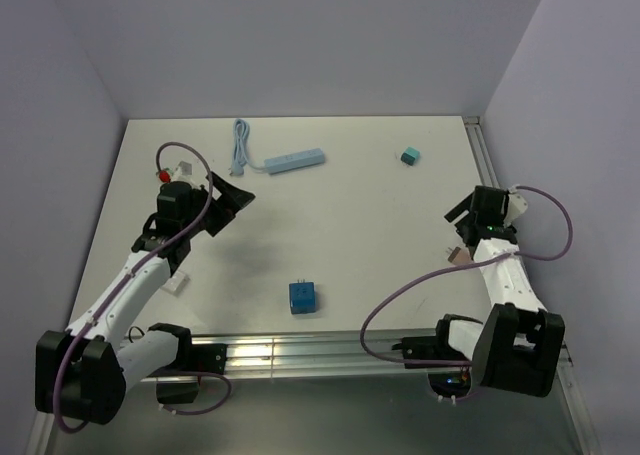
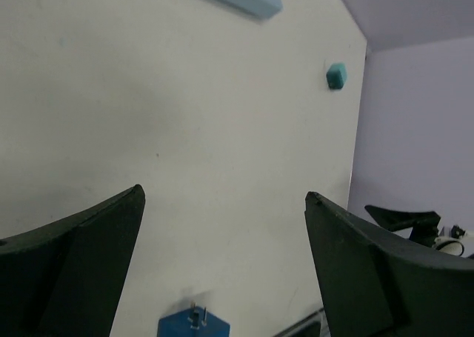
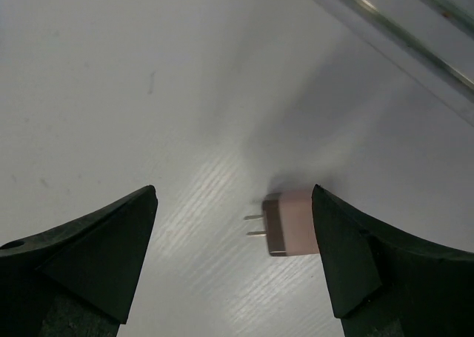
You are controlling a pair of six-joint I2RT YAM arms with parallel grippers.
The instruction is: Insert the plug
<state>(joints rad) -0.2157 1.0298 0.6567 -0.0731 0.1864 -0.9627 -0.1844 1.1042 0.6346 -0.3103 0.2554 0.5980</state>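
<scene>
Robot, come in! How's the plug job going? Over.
Status: left pincer open, right pincer open, both empty. The pink plug lies under right pincer, not gripped. The power strip far off, nothing blocking.

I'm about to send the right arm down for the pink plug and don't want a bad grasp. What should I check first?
1. right gripper open: ok.
2. pink plug centred between the fingers: not ok, it sits close to one finger.
3. Plug lying flat, prongs sideways and free: ok.
4. Gripper's height above the plug: cannot tell.
5. power strip uncovered, nothing on it: ok; its sockets face up.
6. left gripper open, empty and away from the right arm: ok.
</scene>
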